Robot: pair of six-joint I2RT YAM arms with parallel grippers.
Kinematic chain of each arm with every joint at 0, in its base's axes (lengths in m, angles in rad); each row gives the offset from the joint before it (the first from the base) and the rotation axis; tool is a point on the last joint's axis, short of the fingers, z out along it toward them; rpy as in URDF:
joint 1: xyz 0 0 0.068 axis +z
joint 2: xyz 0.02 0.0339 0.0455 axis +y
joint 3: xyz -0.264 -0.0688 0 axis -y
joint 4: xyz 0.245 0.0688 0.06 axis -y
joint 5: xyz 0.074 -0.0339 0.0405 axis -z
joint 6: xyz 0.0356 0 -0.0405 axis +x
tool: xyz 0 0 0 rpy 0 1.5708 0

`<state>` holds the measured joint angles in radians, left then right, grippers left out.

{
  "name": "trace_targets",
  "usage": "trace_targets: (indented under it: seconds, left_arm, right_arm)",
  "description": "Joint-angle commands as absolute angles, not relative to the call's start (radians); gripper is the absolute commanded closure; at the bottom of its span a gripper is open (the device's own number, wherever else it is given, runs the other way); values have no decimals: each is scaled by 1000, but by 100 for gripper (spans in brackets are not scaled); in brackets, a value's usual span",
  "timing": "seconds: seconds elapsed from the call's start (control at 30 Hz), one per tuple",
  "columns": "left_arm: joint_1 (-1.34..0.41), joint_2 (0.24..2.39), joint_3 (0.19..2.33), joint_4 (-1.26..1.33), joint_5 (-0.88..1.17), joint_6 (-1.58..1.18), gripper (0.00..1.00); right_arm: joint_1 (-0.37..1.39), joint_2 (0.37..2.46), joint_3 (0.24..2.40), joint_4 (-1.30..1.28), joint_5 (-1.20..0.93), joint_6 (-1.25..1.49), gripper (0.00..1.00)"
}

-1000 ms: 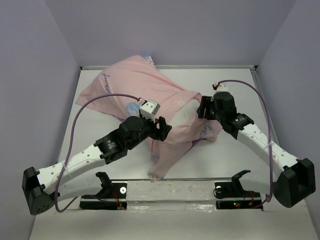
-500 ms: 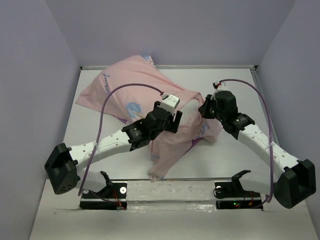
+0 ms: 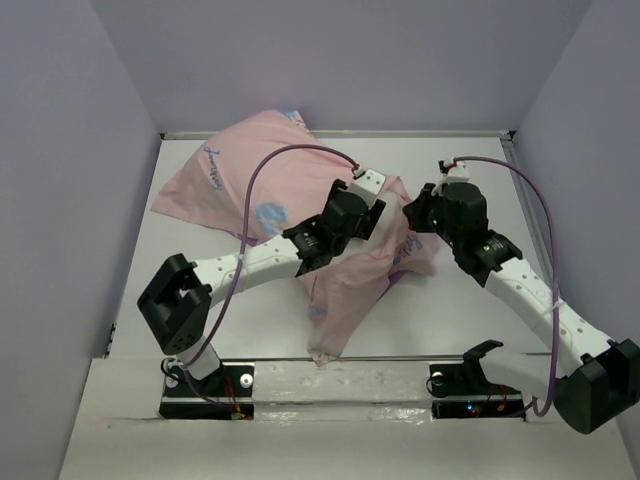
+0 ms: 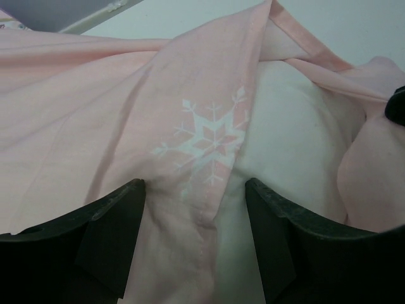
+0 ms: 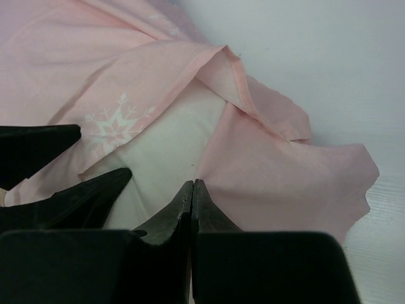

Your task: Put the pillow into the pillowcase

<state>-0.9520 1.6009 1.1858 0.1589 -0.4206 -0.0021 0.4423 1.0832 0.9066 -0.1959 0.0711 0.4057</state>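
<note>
Stuffing is part-done: the pillow [image 4: 291, 126] shows white inside the mouth of the pillowcase [image 3: 250, 180] on the bench [image 3: 450, 310]. The left fingers [image 4: 107, 221] stand apart astride its hem; the right fingers [image 5: 171, 215] are pressed together beside that mouth. Next, probably, pinch the hem and draw it over the pillow.

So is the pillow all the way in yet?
Nearly. Most of the pillow is under the pink pillowcase. The right claw is shut beside the opening's edge, and the left claw is open around the hem. White shows there, so that end needs covering.
</note>
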Motion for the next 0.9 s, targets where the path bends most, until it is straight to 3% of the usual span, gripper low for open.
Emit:
trace_targets:
  seconds: [0.0, 0.1, 0.17, 0.27, 0.5, 0.67, 0.83, 0.87]
  left_arm:
    - [-945, 1644, 1247, 255, -512, 86, 25]
    - [-942, 1709, 1288, 253, -584, 113, 37]
    - [-943, 1712, 1299, 264, -595, 112, 63]
    - [-953, 1646, 1278, 285, -562, 63, 88]
    - [-959, 1405, 1232, 317, -330, -95, 89]
    - [-951, 1368, 1239, 305, -163, -166, 90]
    - [-942, 1387, 1247, 267, -172, -166, 91]
    - [-936, 1396, 1249, 264, -172, -164, 90]
  right_arm:
    - [442, 1035, 910, -112, 35, 388, 100]
    - [442, 1037, 908, -101, 22, 387, 100]
    - [442, 1034, 904, -78, 8, 387, 100]
    - [442, 1038, 905, -29, -35, 399, 100]
    - [442, 1058, 881, 230, -83, 504, 100]
    - [442, 1150, 801, 574, -110, 679, 100]
    - [442, 1113, 827, 385, -65, 641, 100]
    - [442, 1091, 836, 317, -39, 615, 95]
